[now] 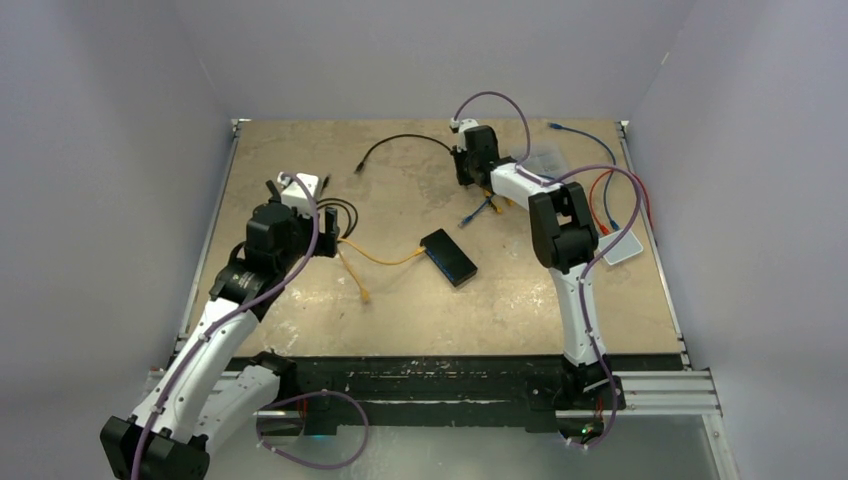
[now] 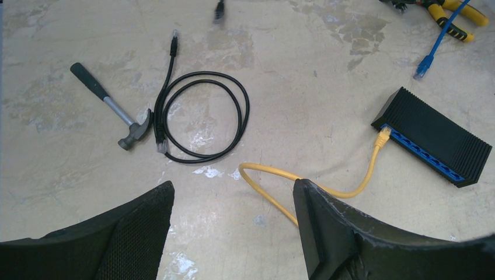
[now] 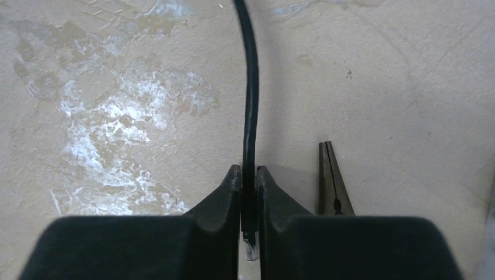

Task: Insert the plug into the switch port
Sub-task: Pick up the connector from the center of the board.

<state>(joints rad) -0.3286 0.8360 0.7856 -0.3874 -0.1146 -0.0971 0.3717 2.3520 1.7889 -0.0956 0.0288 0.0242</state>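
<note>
Item: right gripper (image 3: 249, 175), fingers together and clamped on the black cable (image 3: 251, 87) just behind its end, at the far side of the table (image 1: 300, 330). The clear plug (image 3: 251, 249) sits in the slot between the fingers, nose toward the wrist, with the cable running away from the gripper across the tabletop. Whether the plug is lifted off the surface cannot be told. Item: switch (image 1: 448, 257), a black box lying flat near the table's middle, well apart from the right gripper and nearer the arm bases; its blue port row faces the left arm's side. Item: yellow cable (image 2: 327, 189), one end seated in the end port of the switch, the other loose on the table. The remaining ports look free. Item: left gripper (image 2: 233, 186), jaws apart and holding nothing, hovering over bare tabletop near the yellow cable's loop. Also present: a coiled black cable (image 2: 201, 116) beside a hammer (image 2: 114, 108), and a blue cable (image 2: 435, 49) beyond the switch. Status, as judged: the grasp on the cable end is made and nothing more. Left to do: carry the plug to the switch, turn it to face a free port, line it up and press it home. With the plug's nose pointing back into the gripper, a regrasp or a handover may be needed first.
</note>
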